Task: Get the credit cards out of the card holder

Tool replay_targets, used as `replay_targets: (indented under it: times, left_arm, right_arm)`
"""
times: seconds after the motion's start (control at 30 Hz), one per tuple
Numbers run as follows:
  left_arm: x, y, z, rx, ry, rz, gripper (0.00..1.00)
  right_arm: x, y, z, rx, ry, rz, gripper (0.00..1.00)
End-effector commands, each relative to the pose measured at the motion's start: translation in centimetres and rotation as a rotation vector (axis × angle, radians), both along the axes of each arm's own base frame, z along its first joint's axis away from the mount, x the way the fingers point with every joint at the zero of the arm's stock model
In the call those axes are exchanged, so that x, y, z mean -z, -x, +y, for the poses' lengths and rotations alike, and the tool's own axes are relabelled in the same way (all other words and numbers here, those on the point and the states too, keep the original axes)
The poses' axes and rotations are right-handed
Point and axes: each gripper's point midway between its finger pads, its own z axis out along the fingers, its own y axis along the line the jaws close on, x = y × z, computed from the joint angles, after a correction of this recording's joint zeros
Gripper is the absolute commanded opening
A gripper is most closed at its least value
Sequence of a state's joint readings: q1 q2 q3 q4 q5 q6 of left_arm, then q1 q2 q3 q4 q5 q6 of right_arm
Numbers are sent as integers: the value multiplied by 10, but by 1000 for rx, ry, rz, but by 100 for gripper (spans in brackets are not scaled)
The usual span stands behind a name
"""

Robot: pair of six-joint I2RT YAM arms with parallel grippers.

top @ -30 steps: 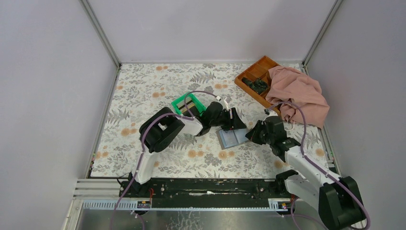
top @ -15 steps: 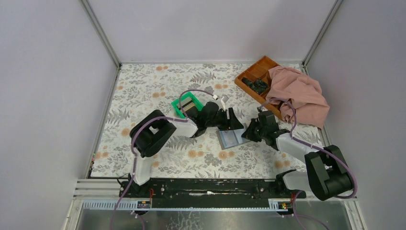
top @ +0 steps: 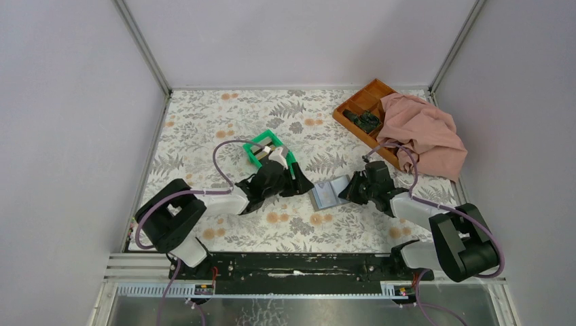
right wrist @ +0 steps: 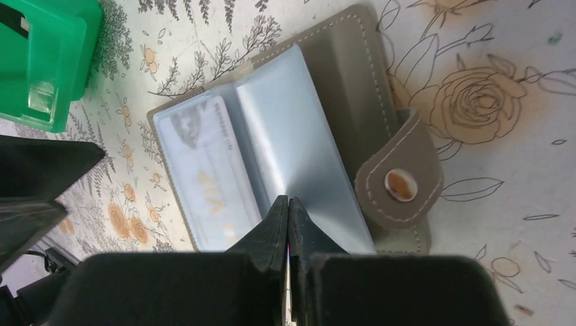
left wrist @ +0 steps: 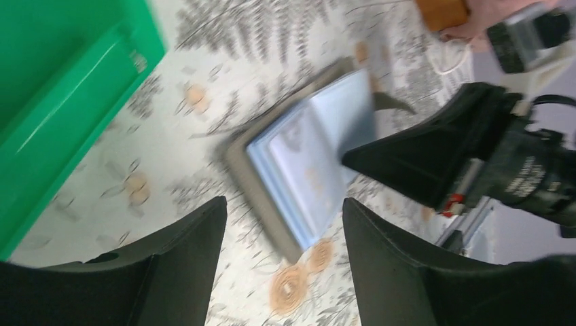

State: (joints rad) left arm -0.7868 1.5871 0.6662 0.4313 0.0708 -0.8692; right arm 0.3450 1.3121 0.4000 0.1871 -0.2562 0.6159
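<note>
The card holder [top: 330, 192] lies open on the floral table, grey-tan outside with pale blue clear sleeves [right wrist: 299, 149] and a snap tab [right wrist: 401, 185]. One whitish credit card [right wrist: 204, 170] with orange lettering sits in its left sleeve. My right gripper [right wrist: 289, 201] is shut, its tips pressing on the middle sleeve. My left gripper [left wrist: 284, 204] hangs open and empty just left of the holder [left wrist: 306, 170]; seen from above, this gripper [top: 299, 185] is clear of it. Flat tan and whitish cards [top: 267, 145] lie in the green bin.
The green bin [top: 289, 160] stands just behind my left gripper. An orange-brown compartment tray [top: 360, 103] with dark items sits at the back right, partly under a pink cloth [top: 424, 132]. Grey walls close in the table.
My left arm has drawn back to the left, off the holder, with its jaws opening a little wider. My right gripper has stayed shut at the holder.
</note>
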Motion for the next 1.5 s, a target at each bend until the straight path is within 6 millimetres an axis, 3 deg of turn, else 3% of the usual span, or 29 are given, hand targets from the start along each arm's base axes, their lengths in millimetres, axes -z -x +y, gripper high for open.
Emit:
replay_targets:
  times: [0.0, 0.37, 0.5, 0.73, 0.9, 1.1, 1.47]
  left_arm:
    - [-2, 5, 10, -64, 7, -26, 70]
    - [-3, 21, 0, -20, 66, -28, 64]
    - [-5, 19, -7, 13, 68, -50, 64]
    - [-24, 17, -38, 186, 99, -141, 63]
    - [-18, 4, -45, 225, 29, -130, 64]
    - [-5, -8, -36, 234, 1, -105, 64]
    - [18, -3, -44, 293, 42, -28, 64]
  right_arm:
    - [-13, 2, 13, -22, -55, -45, 1]
    - [-11, 17, 32, -46, -63, -46, 1]
    - [-16, 12, 26, -34, -22, -63, 1]
    - [-35, -1, 14, 1, 56, -119, 2]
    - [-34, -7, 11, -5, 101, -111, 2]
    - [-25, -10, 2, 6, 143, -97, 2]
    - [-10, -10, -4, 9, 151, -67, 2]
